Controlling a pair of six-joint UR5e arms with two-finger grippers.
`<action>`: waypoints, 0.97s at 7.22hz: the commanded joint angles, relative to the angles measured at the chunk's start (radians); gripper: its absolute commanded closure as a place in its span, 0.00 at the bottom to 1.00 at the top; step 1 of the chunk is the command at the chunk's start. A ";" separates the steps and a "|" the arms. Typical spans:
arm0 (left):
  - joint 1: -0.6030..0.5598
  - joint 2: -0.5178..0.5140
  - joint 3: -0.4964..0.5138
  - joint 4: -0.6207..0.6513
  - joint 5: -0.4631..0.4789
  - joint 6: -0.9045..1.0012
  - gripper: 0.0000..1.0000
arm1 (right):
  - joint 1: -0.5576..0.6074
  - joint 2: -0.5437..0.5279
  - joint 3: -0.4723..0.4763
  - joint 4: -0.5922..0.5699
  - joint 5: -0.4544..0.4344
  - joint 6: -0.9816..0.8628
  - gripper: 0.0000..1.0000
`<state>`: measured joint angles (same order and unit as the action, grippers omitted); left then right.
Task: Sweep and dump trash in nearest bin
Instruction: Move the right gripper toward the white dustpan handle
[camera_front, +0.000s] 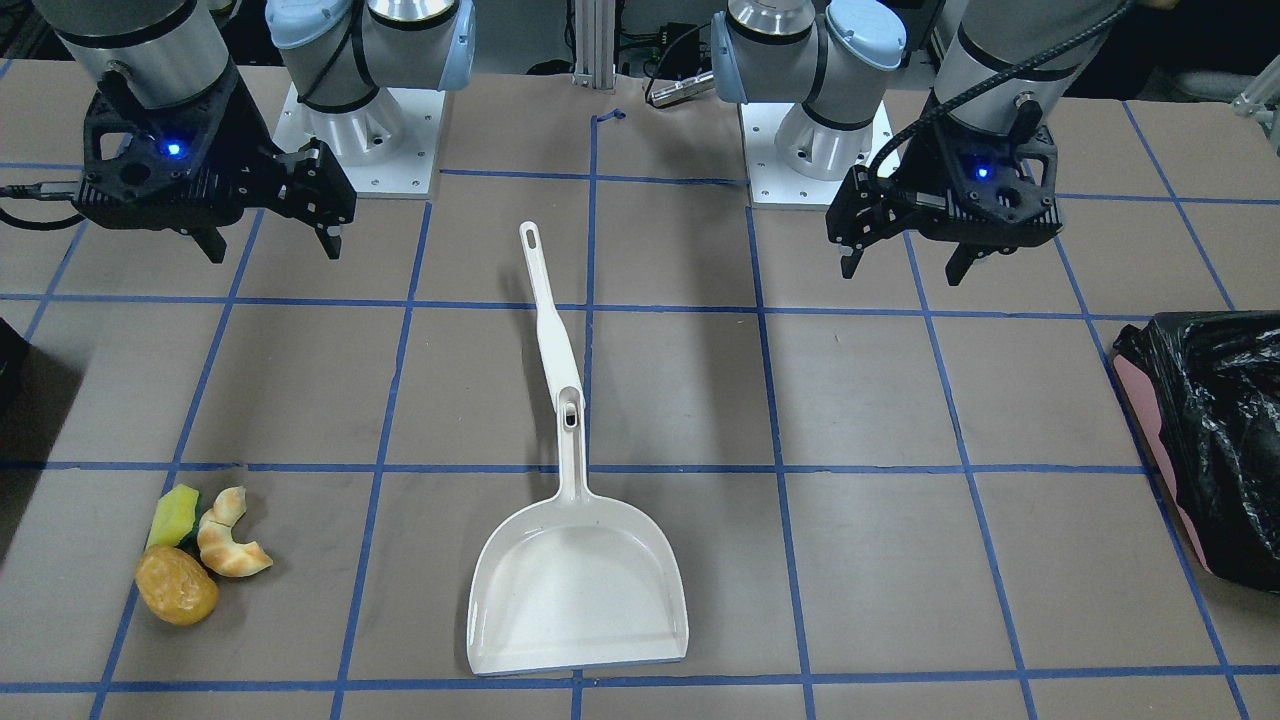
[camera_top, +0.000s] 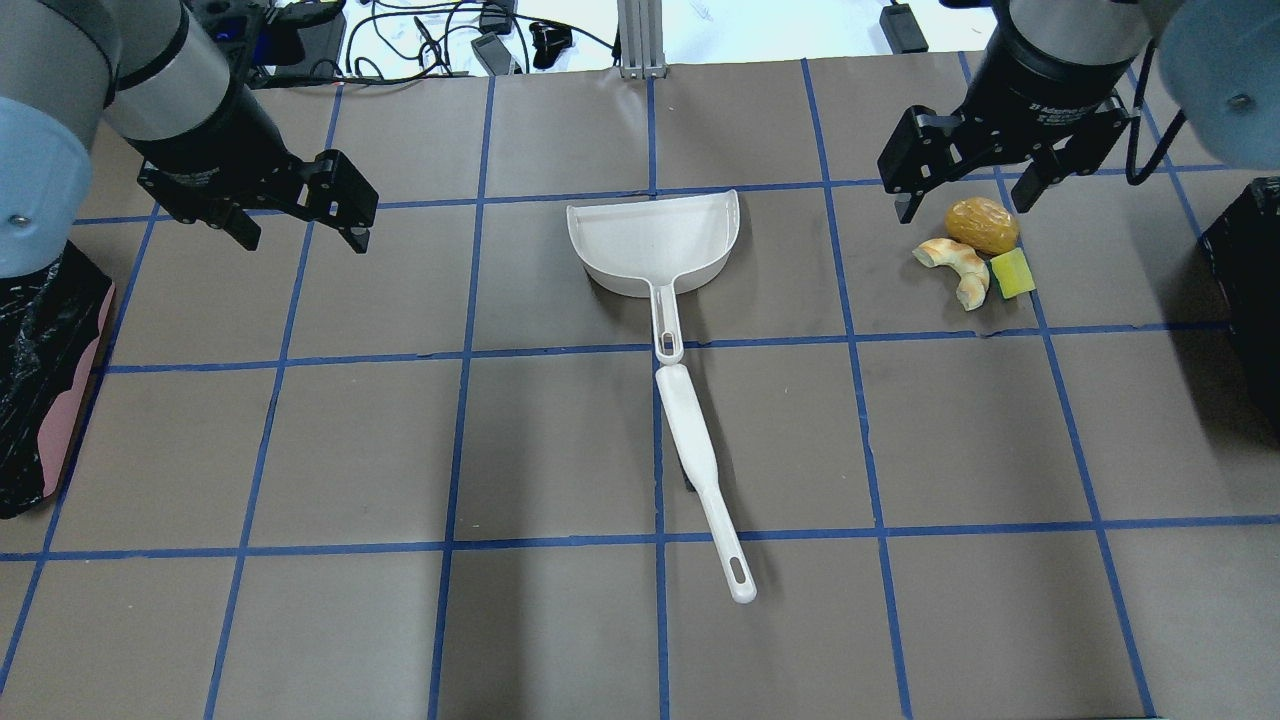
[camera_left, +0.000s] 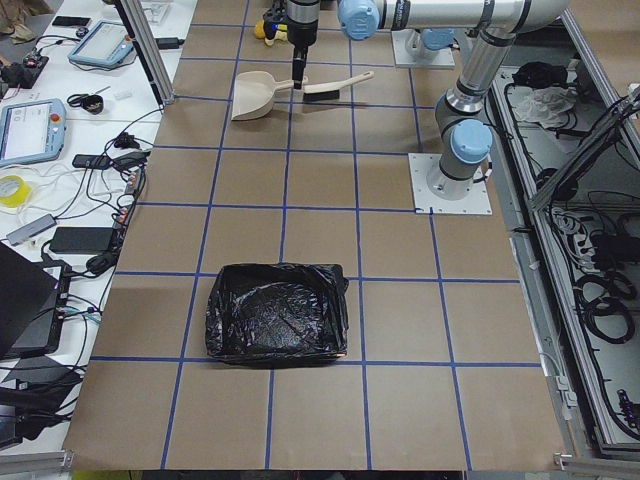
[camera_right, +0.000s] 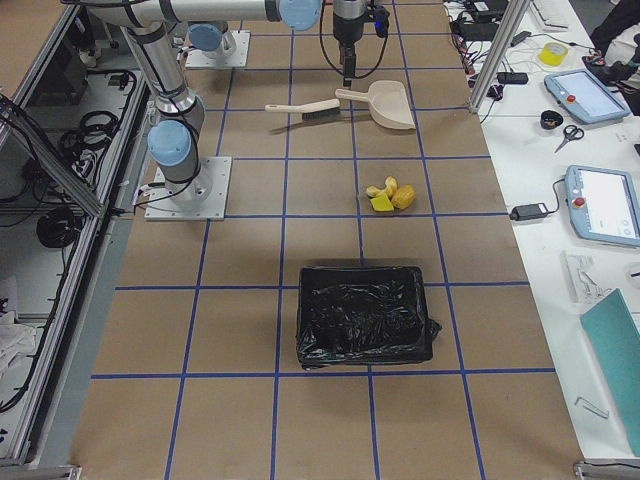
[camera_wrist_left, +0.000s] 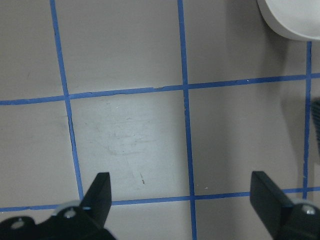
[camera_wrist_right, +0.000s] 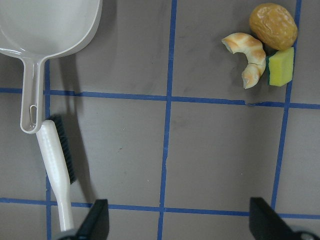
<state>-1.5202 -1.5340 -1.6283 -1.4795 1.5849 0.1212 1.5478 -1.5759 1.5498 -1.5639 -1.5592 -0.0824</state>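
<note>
- Dustpan (camera_front: 580, 590): smooth white plastic, slight gloss.
- Brush (camera_wrist_right: 54, 150): smooth white plastic handle, dark bristles.
- Bench cover (camera_front: 860, 400): matt brown paper with blue tape lines (camera_front: 860, 467).
- Bin liner (camera_front: 1220, 430), robot's left-hand bench edge: crinkled, glossy black plastic film.
- Bun (camera_front: 176, 584): shiny orange-brown skin.
- Sponge (camera_front: 172, 516): matt yellow-green.

A robotics lab: two grey industrial arms (camera_left: 468, 150) bolted to a table (camera_right: 240, 330) papered brown and gridded with blue tape (camera_right: 330, 287), with teach pendants (camera_right: 604, 205), loose cables (camera_left: 115, 165) and a yellow tape roll (camera_right: 551, 50) on white benches (camera_right: 520, 170) alongside.
</note>
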 joint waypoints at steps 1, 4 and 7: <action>0.000 0.002 -0.005 0.001 0.001 0.000 0.00 | 0.000 -0.006 0.000 0.001 -0.018 -0.008 0.00; 0.000 0.003 -0.005 -0.001 0.001 0.000 0.00 | 0.000 0.002 0.001 -0.019 0.001 -0.014 0.00; 0.005 0.006 -0.002 -0.017 0.000 0.000 0.00 | 0.000 0.000 0.013 -0.019 0.004 -0.004 0.00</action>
<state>-1.5178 -1.5304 -1.6319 -1.4834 1.5858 0.1212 1.5478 -1.5750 1.5604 -1.5827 -1.5560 -0.0873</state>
